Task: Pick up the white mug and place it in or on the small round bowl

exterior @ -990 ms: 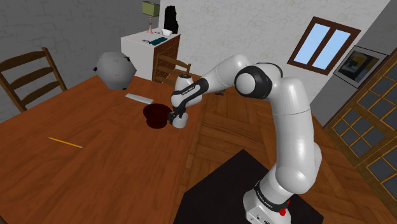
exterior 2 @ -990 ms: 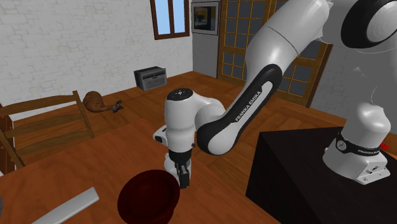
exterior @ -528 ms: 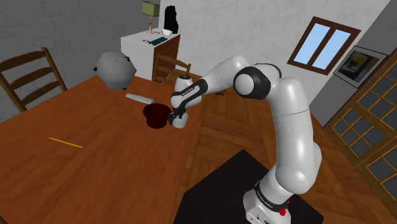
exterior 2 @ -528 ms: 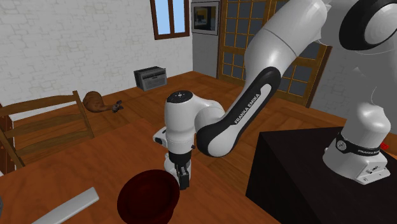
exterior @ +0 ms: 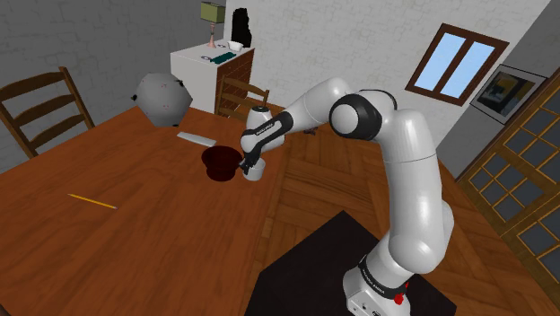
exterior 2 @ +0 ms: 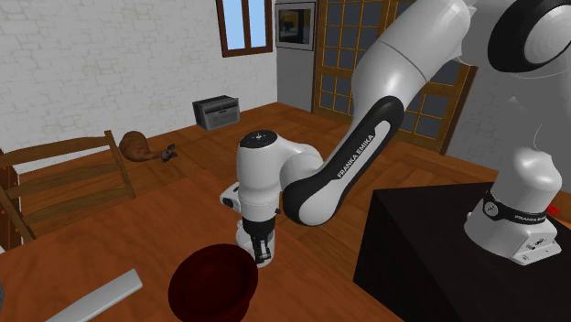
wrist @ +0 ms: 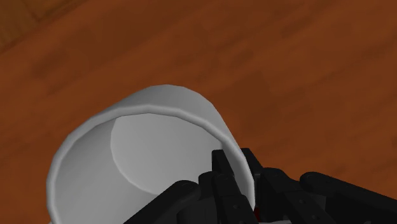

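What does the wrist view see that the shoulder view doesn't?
Wrist view: the white mug and its hollow inside, with the black fingers pinching its rim. Shoulder view: the dark red bowl beside the mug, a yellow pencil, and the whole white arm. Both: the mug and the brown wooden table.

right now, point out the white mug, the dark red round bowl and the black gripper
white mug (wrist: 143,149): wrist view, inside, on its base
dark red round bowl (exterior: 215,171): shoulder view, outer wall
black gripper (exterior 2: 263,259): second exterior view, between its fingertips
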Controlling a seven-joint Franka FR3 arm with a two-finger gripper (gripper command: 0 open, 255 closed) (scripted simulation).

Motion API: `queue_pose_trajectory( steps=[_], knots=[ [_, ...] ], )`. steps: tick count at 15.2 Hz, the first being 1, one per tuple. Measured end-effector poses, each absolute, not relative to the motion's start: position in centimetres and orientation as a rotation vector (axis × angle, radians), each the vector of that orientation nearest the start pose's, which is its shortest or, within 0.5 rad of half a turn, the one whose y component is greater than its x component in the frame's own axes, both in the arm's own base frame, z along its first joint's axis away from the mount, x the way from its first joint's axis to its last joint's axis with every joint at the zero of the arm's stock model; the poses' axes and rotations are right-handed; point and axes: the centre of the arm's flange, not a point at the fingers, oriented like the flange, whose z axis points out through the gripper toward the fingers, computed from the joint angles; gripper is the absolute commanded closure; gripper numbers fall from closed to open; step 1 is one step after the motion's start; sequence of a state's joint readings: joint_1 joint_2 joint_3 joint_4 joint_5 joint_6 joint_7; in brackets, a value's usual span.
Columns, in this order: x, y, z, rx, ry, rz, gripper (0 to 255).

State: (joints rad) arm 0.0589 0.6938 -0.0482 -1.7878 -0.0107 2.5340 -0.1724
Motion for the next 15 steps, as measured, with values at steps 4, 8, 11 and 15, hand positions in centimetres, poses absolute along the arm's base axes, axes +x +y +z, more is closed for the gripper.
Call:
queue_pose_trajectory(
  steps=[4,8,11,15],
  knots=[
    [66.0,0.9,17.1,-3.165,-0.323,-0.079,255],
    [66.0,1.0,18.9,-3.165,-0.323,-0.079,255],
    [66.0,1.0,20.5,-3.165,-0.323,-0.079,255],
    [65.9,0.9,22.6,-3.165,-0.323,-0.079,255]
  ],
)
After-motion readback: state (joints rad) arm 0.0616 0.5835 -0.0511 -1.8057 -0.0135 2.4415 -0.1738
